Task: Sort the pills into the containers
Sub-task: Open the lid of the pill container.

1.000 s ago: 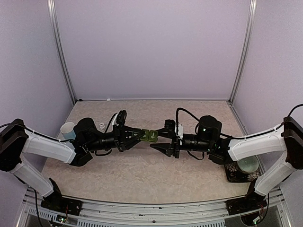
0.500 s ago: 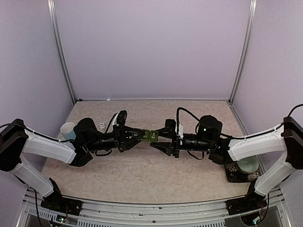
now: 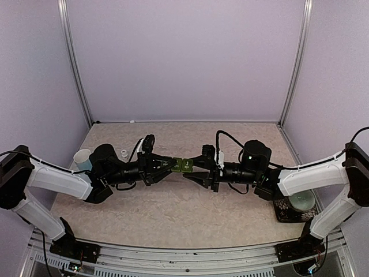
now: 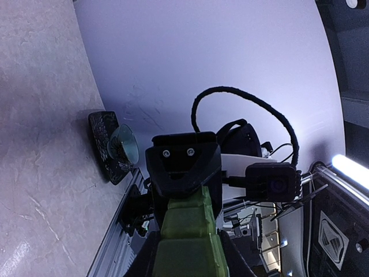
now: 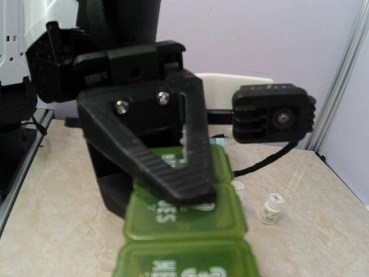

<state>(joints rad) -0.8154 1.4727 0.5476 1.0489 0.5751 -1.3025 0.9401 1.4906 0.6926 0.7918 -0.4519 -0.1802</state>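
Readying the pill-box strip (image 3: 184, 166) for opening, seemingly.
Clamped by one end in the left gripper (image 3: 172, 165), aloft over the table (image 3: 173, 213); gripped at the other by the right gripper (image 3: 192, 171). Next, probably: pinch a lid edge squarely.

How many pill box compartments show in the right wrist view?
3, in a row on the pill box: farthest in the left pincer, middle just nearer, nearest cut by the bottom edge.

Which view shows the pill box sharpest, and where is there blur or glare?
Top external: even light, sharp, but the pill box is tiny. Left wrist: it looks soft, close to the lens; a light strip glares at right. Right wrist: its nearest lid is blurred, the next lid's lettering sharper.
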